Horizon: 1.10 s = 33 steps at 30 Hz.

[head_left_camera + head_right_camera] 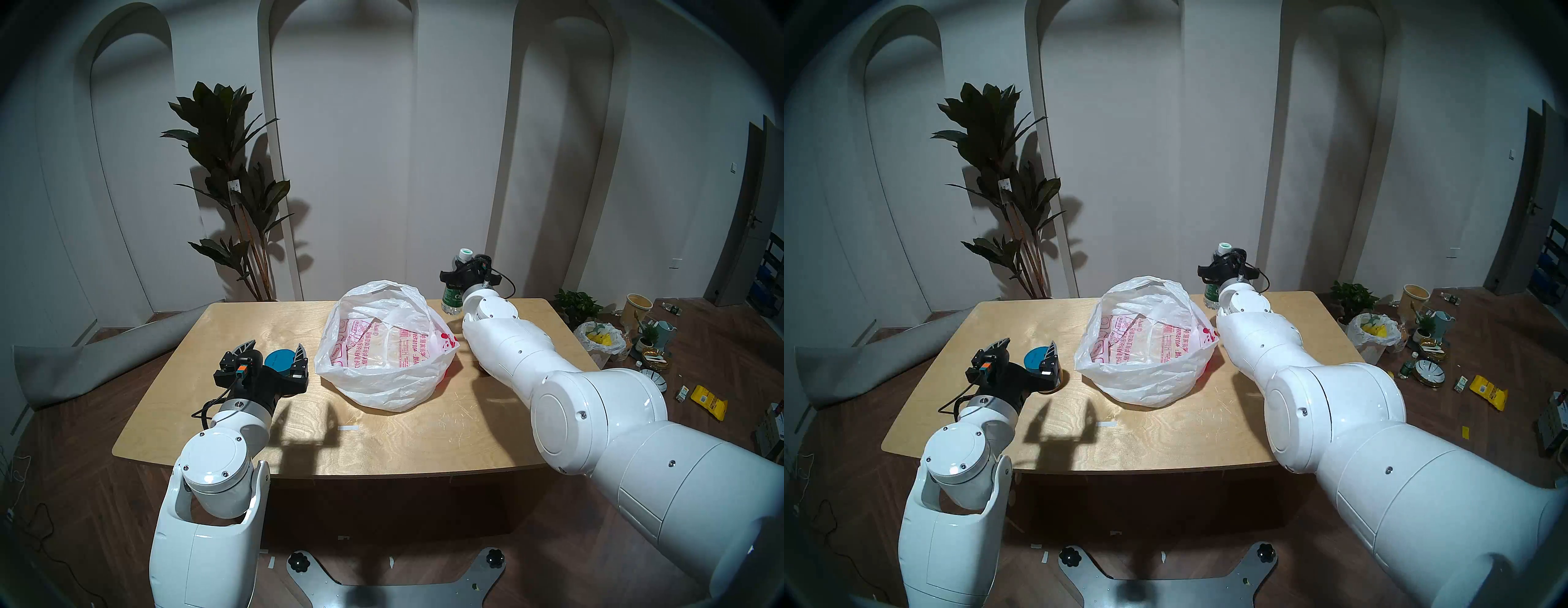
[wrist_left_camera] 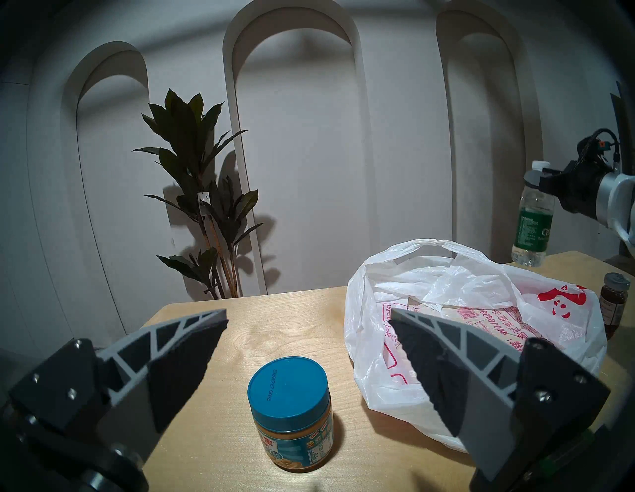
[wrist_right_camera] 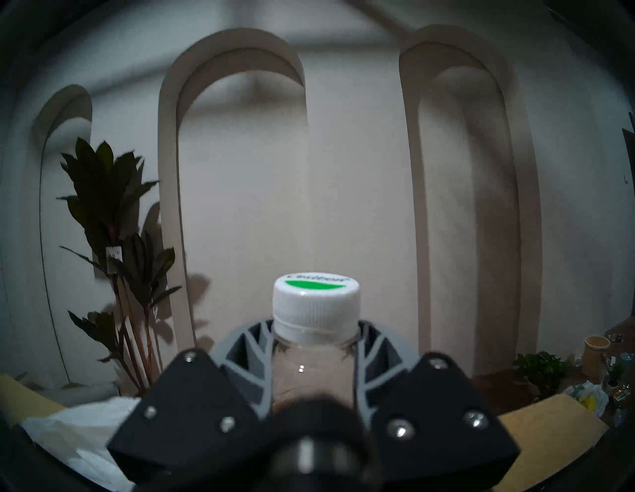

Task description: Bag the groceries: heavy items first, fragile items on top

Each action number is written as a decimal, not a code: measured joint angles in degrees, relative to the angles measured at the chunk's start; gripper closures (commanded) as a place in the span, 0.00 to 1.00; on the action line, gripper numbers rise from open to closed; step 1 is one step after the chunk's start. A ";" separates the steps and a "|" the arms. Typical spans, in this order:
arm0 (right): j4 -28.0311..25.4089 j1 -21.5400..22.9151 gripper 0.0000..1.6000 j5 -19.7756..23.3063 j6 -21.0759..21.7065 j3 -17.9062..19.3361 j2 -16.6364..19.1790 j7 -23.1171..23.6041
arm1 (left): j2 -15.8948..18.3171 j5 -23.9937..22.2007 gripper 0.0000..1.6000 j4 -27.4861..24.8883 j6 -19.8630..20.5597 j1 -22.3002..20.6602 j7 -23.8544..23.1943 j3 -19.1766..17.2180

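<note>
The white plastic bag (image 1: 382, 382) with red print stands open in the middle of the wooden table (image 1: 382, 441). My left gripper (image 1: 275, 346) is open, its fingers either side of and above the blue-lidded jar (image 2: 290, 405), which stands upright left of the bag. My right gripper (image 1: 460, 271) is shut on the neck of the clear water bottle (image 1: 452, 297), held upright behind the bag's far right; its white cap (image 3: 316, 302) shows in the right wrist view. The small dark white-lidded jar (image 2: 613, 305) stands right of the bag, hidden in the head views.
A tall potted plant (image 1: 237, 204) stands behind the table's far left. A rolled grey mat (image 1: 85, 365) lies on the floor at the left. On the floor at the right are a smaller plastic bag showing yellow (image 1: 602, 339), a yellow packet (image 1: 708, 401), dishes and pots.
</note>
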 measured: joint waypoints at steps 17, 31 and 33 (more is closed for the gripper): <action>-10.13 -5.77 1.00 2.25 -4.91 -0.21 -4.72 5.77 | 0.02 0.00 0.00 -0.04 0.00 0.02 0.00 0.00; -17.80 -15.61 1.00 0.84 -4.50 -1.89 -4.30 6.45 | 0.04 0.01 0.00 -0.11 0.01 0.04 0.00 0.00; -19.10 -16.89 1.00 0.55 -3.84 -1.97 -3.96 6.45 | 0.04 0.01 0.00 -0.11 0.01 0.05 0.00 0.00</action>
